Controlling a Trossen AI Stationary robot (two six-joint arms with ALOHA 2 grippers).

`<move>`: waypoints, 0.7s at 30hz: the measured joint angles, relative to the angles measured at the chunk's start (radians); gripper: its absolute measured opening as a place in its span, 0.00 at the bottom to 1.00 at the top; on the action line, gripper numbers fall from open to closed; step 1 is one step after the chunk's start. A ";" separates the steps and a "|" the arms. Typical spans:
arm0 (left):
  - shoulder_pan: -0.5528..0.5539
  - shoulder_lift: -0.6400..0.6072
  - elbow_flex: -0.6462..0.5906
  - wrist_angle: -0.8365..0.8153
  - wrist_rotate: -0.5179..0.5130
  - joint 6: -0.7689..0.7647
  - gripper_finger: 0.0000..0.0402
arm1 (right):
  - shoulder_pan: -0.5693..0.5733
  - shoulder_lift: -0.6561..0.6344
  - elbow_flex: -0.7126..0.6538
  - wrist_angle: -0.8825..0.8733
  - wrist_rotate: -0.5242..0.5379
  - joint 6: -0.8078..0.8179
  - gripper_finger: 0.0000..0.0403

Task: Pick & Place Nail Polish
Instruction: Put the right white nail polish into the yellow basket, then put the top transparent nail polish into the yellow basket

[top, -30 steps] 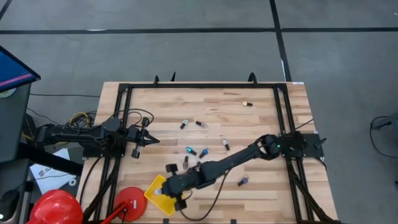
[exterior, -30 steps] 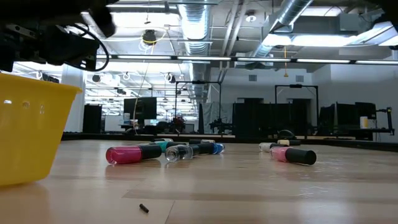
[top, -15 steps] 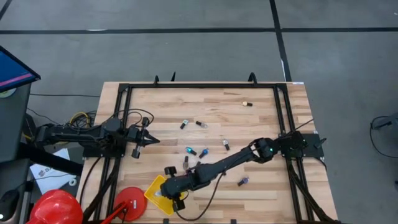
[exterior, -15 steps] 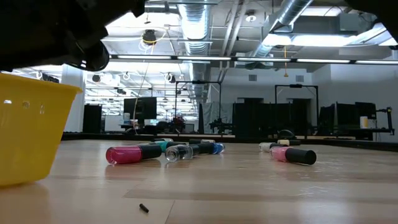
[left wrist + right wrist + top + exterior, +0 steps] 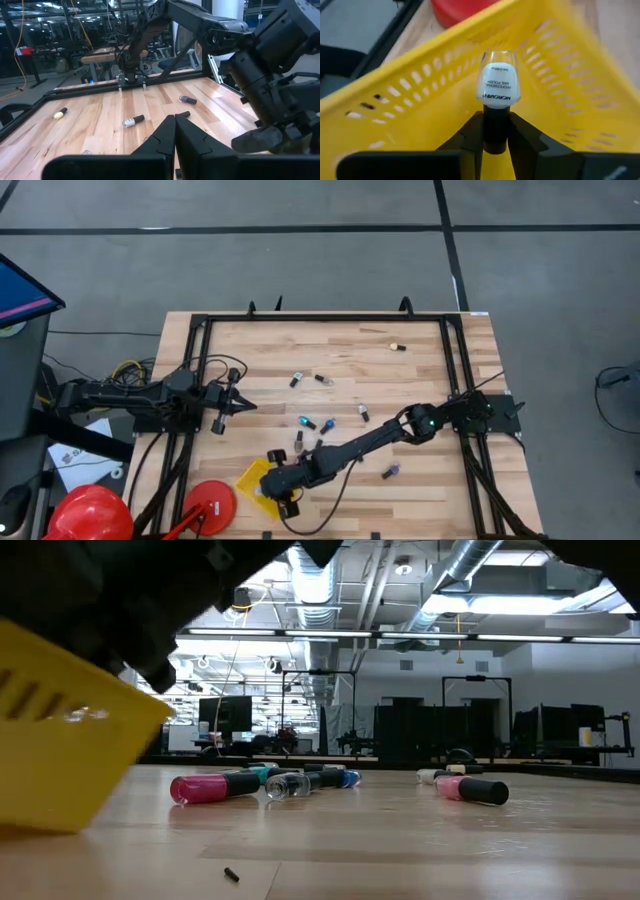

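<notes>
My right gripper [image 5: 495,142] is shut on a pale nail polish bottle [image 5: 498,80], down inside the yellow slotted basket [image 5: 420,95] at the table's near left. The basket [image 5: 60,760] stands tilted under the dark right arm; whether the arm touches it I cannot tell. Several more nail polish bottles lie on their sides mid-table, among them a pink one [image 5: 205,787], a clear one [image 5: 290,785] and a blue one [image 5: 307,422]. My left gripper [image 5: 175,135] is shut and holds nothing, hovering level at the table's left side [image 5: 243,406]. My right gripper pinches the bottle's dark cap [image 5: 494,127] between its two fingers [image 5: 470,135]. The bottle sticks out forward along the fingers, its labelled glass bottom pointing away from them. The fingers slant down from the table's right. The bottle is clear of the basket's walls.
A red helmet [image 5: 90,515] and a red disc [image 5: 210,502] sit at the near left corner beside the basket. A black frame [image 5: 200,330] runs round the table. One small bottle [image 5: 397,346] lies alone at the far right, another [image 5: 390,471] near the right arm.
My right gripper has gone down into the basket with the bottle, tipping a little more downward. The basket, upright before, has tipped: its rim now slopes down toward the table's middle.
</notes>
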 joint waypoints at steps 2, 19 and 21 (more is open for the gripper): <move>0.000 0.000 0.000 0.001 0.000 0.000 0.00 | 0.001 -0.002 0.001 0.005 0.000 0.000 0.17; 0.000 -0.073 0.000 0.006 0.000 0.000 0.00 | 0.010 -0.010 0.093 -0.025 0.004 -0.102 0.48; 0.000 -0.119 0.000 0.004 0.000 0.000 0.00 | 0.010 -0.013 0.137 -0.064 0.008 -0.121 0.49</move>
